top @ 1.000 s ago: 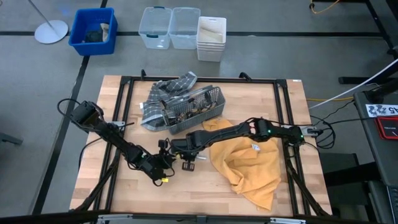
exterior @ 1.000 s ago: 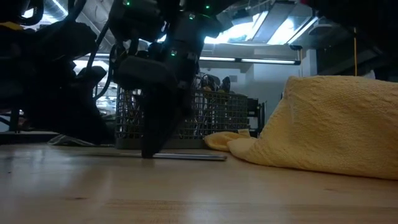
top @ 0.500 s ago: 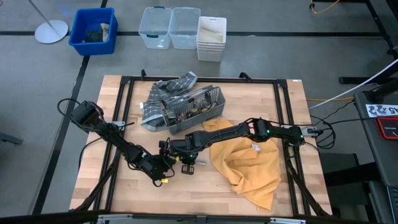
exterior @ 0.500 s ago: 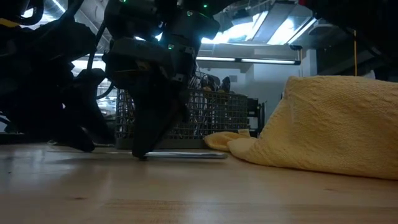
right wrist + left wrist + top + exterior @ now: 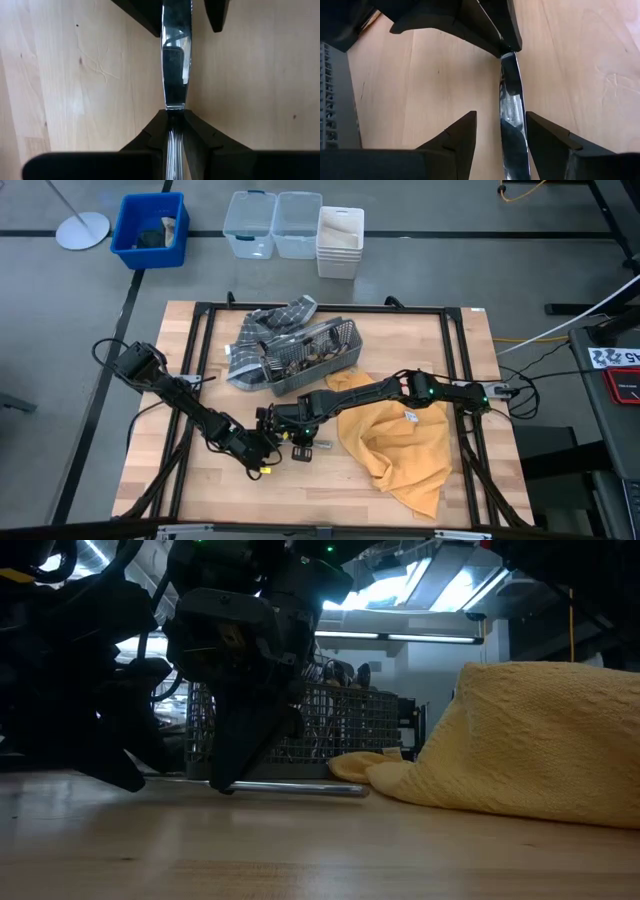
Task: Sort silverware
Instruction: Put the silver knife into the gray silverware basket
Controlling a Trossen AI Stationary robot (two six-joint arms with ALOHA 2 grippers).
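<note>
High view: both end effectors meet at centre frame on the table point(image 5: 400, 340), below the wire basket point(image 5: 305, 360) and left of the yellow cloth point(image 5: 400, 450).

Low view: a knife point(image 5: 295, 788) is held just above the wood, centre frame.

Left wrist view: the left end effector point(image 5: 501, 131) stands apart, straddling the blade.

Right wrist view: the right end effector point(image 5: 173, 131) is clamped on the knife's end. It looks stiff, light and slippery, so gripping across its narrow width seems safest.

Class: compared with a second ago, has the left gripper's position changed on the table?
No. The left gripper has stayed almost in place, its fingers now open around the knife.
</note>
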